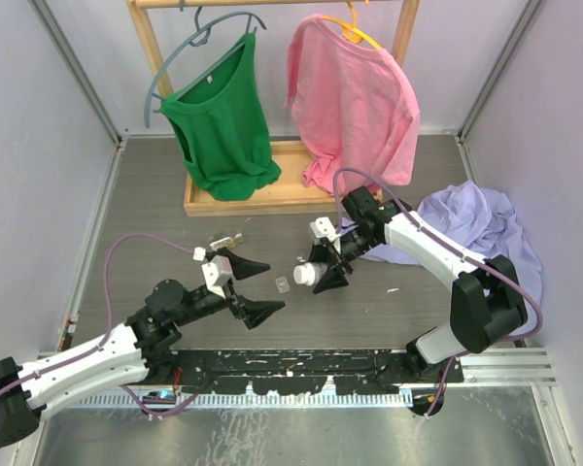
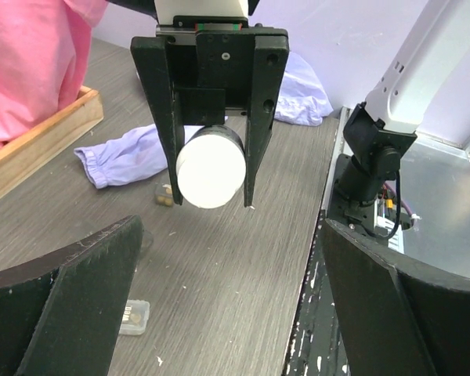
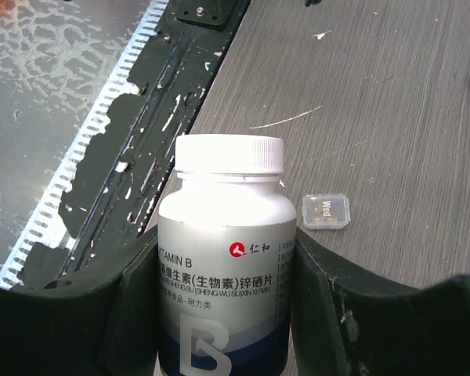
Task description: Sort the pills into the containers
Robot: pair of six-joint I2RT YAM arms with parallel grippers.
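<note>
The pill bottle (image 3: 219, 258) sits clamped in the right fingers (image 3: 376, 313), long axis level, its cap (image 2: 211, 174) aimed straight at the nearby left fingers (image 2: 63, 305) (spread wide, empty). A clear tub (image 3: 324, 211) lies on the counter (image 3: 392, 102) between them.

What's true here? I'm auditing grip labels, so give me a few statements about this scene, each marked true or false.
1. The right gripper holds a white bottle. True.
2. The bottle is uncapped. False: its white cap is on.
3. The left gripper grips something. False: it is open and empty.
4. A small clear tub lies on the table. True.
</note>
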